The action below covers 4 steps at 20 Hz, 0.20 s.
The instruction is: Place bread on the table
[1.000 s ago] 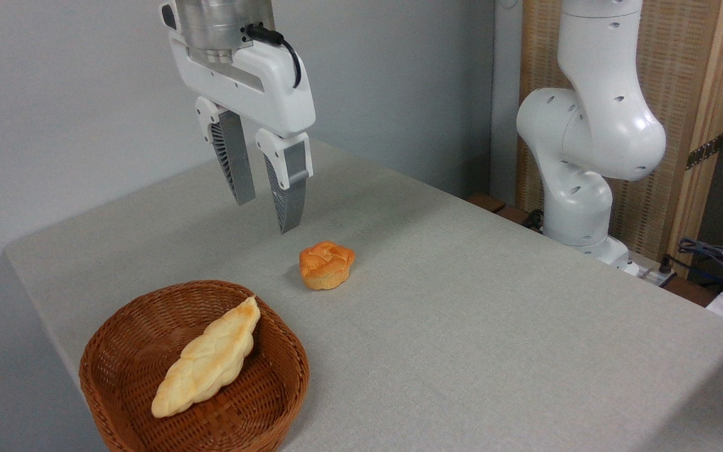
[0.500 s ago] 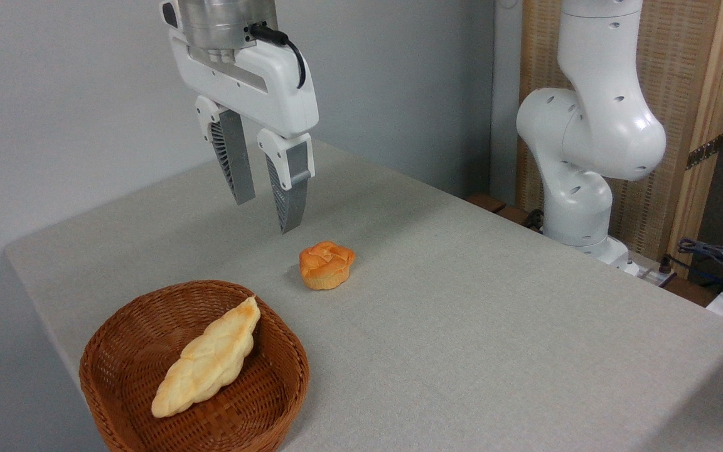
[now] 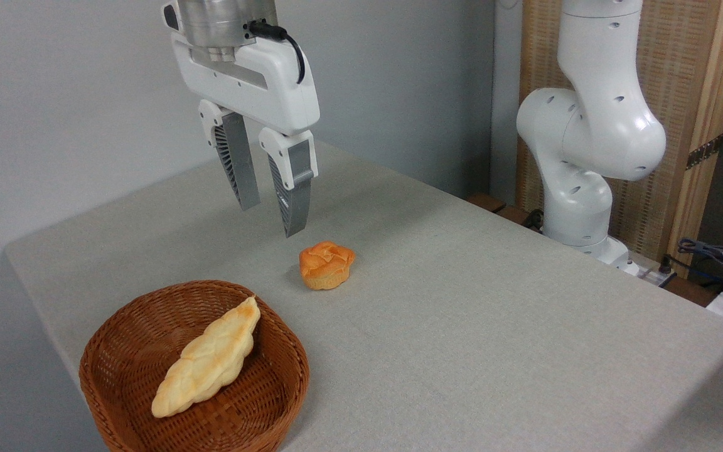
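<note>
Bread [image 3: 327, 265] — knotted, golden, lobed — sits on the cloth-like table [image 3: 493, 314]; ribbed-fingered gripper [image 3: 272, 220] hangs parted, empty.

Open table [image 3: 462, 326] all round the bread [image 3: 326, 265]; only the basket [image 3: 123, 351] crowds in near its front-left, and the gripper [image 3: 270, 220] hangs above.

Small round golden-orange knotted bread [image 3: 327, 265], lobed top upward, resting on the light grey-beige cloth-like table [image 3: 493, 326], left of the tabletop's middle, well clear of all edges and rounded corners
</note>
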Available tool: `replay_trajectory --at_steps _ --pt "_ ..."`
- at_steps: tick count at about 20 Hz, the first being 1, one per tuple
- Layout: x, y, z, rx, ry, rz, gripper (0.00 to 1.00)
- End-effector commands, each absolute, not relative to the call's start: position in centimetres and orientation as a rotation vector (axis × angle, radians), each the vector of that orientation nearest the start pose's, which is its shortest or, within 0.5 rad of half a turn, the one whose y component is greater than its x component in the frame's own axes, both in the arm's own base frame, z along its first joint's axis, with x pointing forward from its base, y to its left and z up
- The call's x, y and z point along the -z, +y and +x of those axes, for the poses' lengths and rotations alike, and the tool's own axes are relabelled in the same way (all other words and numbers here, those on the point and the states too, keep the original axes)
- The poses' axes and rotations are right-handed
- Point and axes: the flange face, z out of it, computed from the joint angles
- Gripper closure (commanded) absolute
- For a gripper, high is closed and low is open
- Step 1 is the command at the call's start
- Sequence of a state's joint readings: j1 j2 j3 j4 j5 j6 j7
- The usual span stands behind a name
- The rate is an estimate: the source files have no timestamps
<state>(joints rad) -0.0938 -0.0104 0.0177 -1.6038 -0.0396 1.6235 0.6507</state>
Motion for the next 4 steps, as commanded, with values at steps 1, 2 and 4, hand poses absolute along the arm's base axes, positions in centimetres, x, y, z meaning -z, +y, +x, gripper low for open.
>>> replay_trajectory --at_steps 1,2,4 --pt "-62.6 -4.53 55.23 0.045 1.128 -2.954 0.0" --pt "-62.6 -4.44 55.23 0.045 1.133 -2.952 0.0" --pt "-62.6 -4.53 55.23 0.045 1.135 -2.951 0.0"
